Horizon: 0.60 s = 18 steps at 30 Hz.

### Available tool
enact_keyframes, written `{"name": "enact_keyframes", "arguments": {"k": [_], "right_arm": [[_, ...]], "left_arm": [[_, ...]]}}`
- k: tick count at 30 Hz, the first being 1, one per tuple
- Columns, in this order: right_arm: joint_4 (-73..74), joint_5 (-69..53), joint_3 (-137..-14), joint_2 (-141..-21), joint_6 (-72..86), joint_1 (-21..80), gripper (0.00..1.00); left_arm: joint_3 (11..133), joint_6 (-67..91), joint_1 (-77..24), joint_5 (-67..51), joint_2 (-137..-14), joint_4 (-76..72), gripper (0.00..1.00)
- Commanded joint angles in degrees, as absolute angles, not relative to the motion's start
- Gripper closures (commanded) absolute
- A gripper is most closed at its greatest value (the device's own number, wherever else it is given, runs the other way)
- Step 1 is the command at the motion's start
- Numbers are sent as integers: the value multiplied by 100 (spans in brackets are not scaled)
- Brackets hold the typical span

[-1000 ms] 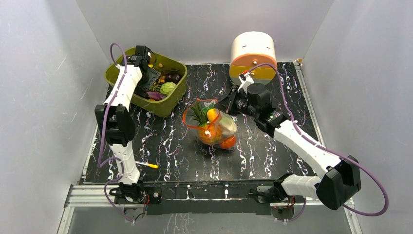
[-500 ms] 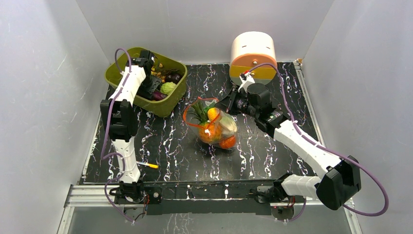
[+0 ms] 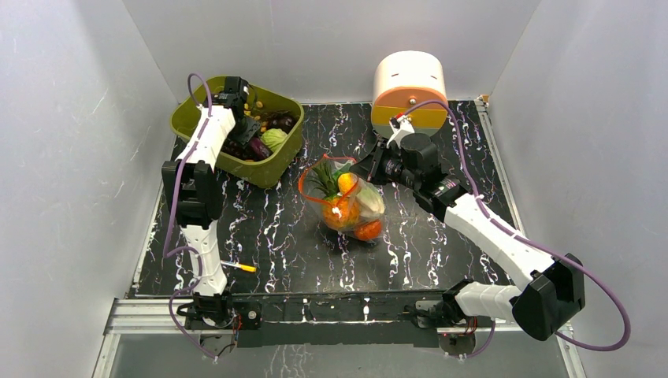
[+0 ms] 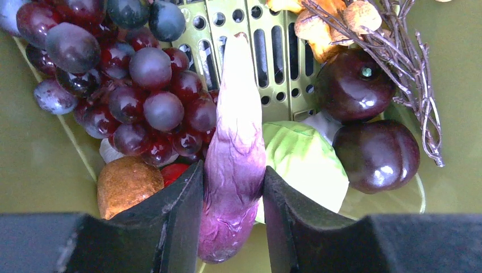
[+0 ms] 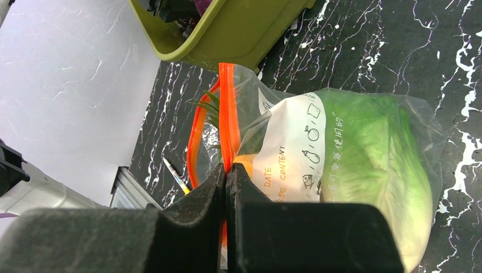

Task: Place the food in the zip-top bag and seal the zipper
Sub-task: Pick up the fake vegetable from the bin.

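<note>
Two grips at once, one per arm.

From above, the zip-top bag (image 3: 346, 201), already part filled, is seen near the middle of the table (image 3: 260, 228), its mouth held by the right gripper (image 3: 370, 169); the left gripper (image 3: 250, 130) is sunk in the green bin (image 3: 268, 175) at the far left corner. In the left wrist view, the purple eggplant (image 4: 236, 165) is pinched between the jaws, beside grapes (image 4: 131, 85); being tapered and glossy, it could be squeezed out on lifting. In the right wrist view, the jaws are clamped together on the zipper (image 5: 229, 114), with lettuce (image 5: 369, 153) visible inside; a tug might pull the strip free and let the mouth collapse.
</note>
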<state>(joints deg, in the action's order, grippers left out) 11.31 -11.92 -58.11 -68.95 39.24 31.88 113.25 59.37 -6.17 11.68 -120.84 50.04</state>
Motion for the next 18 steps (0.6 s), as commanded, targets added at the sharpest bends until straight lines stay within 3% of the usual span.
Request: {"name": "enact_keyframes", "arguments": {"k": [1,8,18], "right_arm": [[938,-1121,-6187,-6732,3847,3217,100],[925,-1184,-6127,-6719,3957,3213,100],[1128,-1177,-6361,-6766,3832,3217,100]], "left_arm": [[11533,5711,-633,1382,-11760,4810,100],[11167,5403,-633,1644,-11214,4566,100],[10121,3976,-695,1699,-10135,3119,96]]}}
